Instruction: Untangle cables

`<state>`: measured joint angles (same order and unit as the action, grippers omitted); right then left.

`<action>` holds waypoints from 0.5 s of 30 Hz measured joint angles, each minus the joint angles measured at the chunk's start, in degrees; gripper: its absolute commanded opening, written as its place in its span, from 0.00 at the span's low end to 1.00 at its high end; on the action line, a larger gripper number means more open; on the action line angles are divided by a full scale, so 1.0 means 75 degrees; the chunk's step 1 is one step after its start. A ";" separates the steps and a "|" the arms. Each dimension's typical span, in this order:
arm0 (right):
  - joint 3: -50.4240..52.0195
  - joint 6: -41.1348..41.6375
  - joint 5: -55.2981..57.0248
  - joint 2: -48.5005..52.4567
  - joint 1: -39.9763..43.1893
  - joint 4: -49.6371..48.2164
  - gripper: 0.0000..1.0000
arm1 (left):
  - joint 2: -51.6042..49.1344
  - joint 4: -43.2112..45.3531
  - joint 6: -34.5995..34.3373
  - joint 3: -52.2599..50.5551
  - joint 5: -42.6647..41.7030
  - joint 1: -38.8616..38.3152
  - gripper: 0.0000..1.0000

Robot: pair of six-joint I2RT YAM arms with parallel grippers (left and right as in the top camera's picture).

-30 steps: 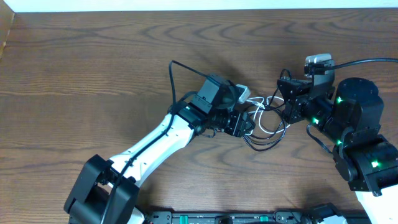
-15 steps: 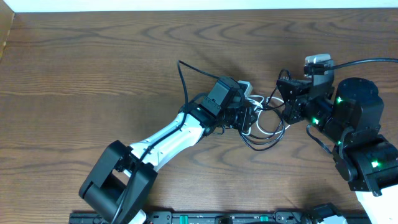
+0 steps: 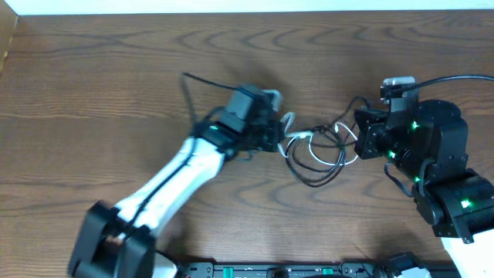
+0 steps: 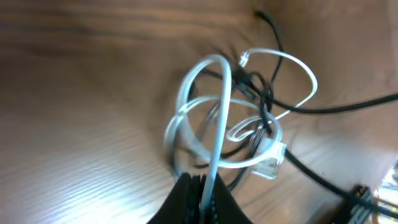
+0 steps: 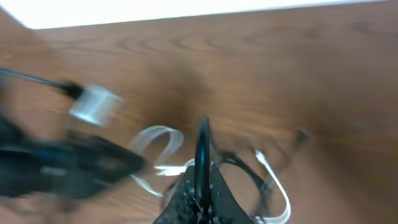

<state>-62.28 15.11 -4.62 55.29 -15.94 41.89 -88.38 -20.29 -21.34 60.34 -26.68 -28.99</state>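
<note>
The white cable (image 3: 297,137) and the black cable (image 3: 319,180) lie tangled in loops on the wooden table between my two grippers. My left gripper (image 3: 279,137) is at the tangle's left side, shut on a strand of the white cable (image 4: 217,124) that runs up from its jaws (image 4: 202,193). A clear plug (image 4: 273,159) hangs at the loops' right. My right gripper (image 3: 356,137) is at the tangle's right side, shut on the black cable (image 5: 201,146) that stands straight up from its jaws (image 5: 200,196). White loops (image 5: 155,149) spread beyond it.
The left arm's thick black wire (image 3: 201,81) arcs over the table behind its wrist. The right arm's wire (image 3: 455,77) runs off to the right. A black rail (image 3: 270,270) lines the near edge. Bare wood (image 3: 116,77) lies to the left and far side.
My left gripper has closed on the white cable and moved left, drawing the tangle out leftwards. The right gripper stayed shut on the black cable, nearly still.
</note>
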 measured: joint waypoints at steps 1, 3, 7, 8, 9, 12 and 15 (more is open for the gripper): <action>0.0000 0.0032 0.0178 0.0000 0.0000 0.0099 0.01 | 0.0172 -0.0221 0.0038 0.0000 0.0009 0.0210 0.08; 0.0000 0.0087 0.0495 0.0000 0.0000 0.0245 0.01 | 0.0539 -0.0629 0.0087 0.0000 0.0000 0.0799 0.08; 0.0000 0.0187 0.0982 0.0000 0.0000 0.0446 0.01 | 0.1046 -0.1122 0.0122 0.0000 0.0020 0.1990 0.08; 0.0000 0.0233 0.1105 0.0000 0.0000 0.0490 0.01 | 0.1139 -0.1227 0.0146 0.0000 0.0015 0.2302 0.08; 0.0000 0.0294 0.1271 0.0000 0.0000 0.0536 0.01 | 0.1224 -0.1335 0.0169 0.0000 0.0009 0.2602 0.08; 0.0000 0.0458 0.1743 0.0000 0.0000 0.0752 0.01 | 0.1361 -0.1559 0.0230 0.0000 0.0012 0.3424 0.08; 0.0000 0.0729 0.2483 -0.0003 0.0038 0.1081 0.01 | 0.1378 -0.1769 0.0254 0.0000 0.0009 0.4217 0.08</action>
<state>-62.28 20.58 14.00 55.27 -15.66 50.00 -78.04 -33.56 -19.44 60.34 -26.61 2.63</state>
